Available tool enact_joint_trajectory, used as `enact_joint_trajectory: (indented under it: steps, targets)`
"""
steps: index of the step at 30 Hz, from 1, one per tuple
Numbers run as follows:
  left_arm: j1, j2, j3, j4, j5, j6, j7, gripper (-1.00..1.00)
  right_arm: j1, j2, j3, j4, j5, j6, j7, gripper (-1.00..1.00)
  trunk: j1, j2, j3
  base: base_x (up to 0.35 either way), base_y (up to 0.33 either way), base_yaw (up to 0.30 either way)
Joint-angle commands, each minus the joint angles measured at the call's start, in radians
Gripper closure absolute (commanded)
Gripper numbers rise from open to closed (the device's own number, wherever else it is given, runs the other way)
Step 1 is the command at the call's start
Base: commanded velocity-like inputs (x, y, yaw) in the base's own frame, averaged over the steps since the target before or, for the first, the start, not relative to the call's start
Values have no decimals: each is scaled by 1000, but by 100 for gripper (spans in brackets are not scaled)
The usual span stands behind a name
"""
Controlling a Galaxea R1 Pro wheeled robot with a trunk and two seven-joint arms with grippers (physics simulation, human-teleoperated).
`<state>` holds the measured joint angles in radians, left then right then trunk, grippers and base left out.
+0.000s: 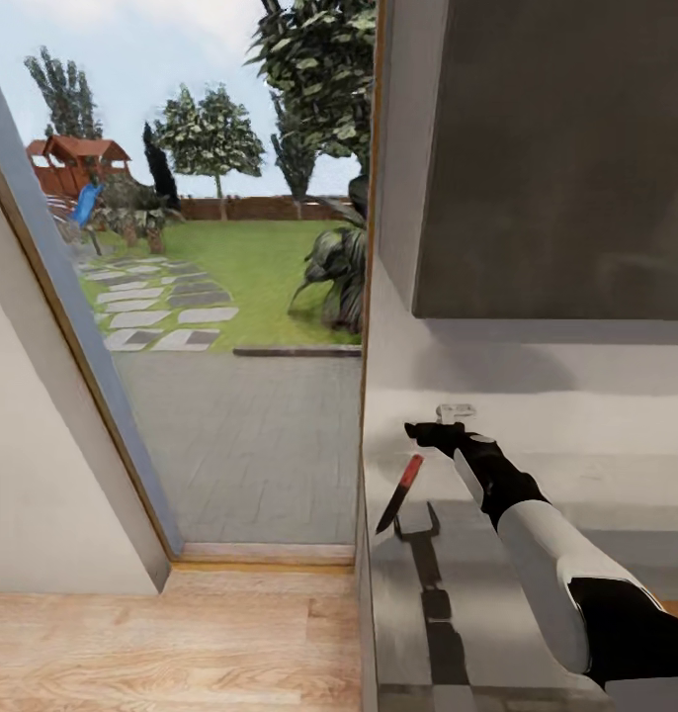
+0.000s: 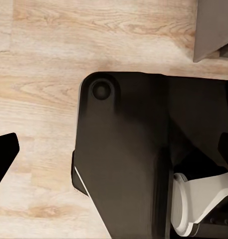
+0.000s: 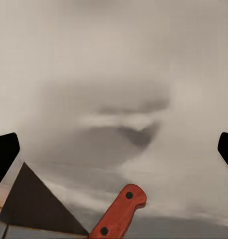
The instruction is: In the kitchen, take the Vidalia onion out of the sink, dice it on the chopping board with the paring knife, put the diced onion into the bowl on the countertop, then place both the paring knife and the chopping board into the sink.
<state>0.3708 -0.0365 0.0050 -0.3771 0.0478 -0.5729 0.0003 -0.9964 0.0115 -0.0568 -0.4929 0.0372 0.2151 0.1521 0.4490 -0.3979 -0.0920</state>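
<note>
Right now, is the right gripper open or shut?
Open: in the right wrist view its dark fingertips stand far apart, with the paring knife between them, ungripped.

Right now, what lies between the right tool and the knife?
Nothing: in the head view, bare grey countertop separates the right tool from the knife. The right wrist view shows the red handle between its open fingertips.

We see the paring knife [image 1: 399, 493] hanging in the air over the glossy grey countertop [image 1: 537, 554], near its end by the window. Its red handle [image 1: 410, 472] is uppermost and its dark pointed blade slants downward. In the right wrist view, the red handle [image 3: 118, 215] shows two dark rivets.
</note>
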Motion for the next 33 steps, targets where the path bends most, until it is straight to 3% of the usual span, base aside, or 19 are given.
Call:
enact_joint_trajectory:
  steps: [1,16,33]
  targets:
    - [0,0,0,-2,5,-1,0,-100,-1,1,-6,-2,4,6,6,-100,1,-2,-2,195,0,1]
    - [0,-2,0,-2,6,-1,0,-100,-1,0,-6,-1,4,6,6,-100,1,-2,-4,44,0,0]
    - [0,-4,0,-2,5,-1,0,-100,-1,-4,-6,3,4,7,6,-100,1,-2,-30,0,0,0]
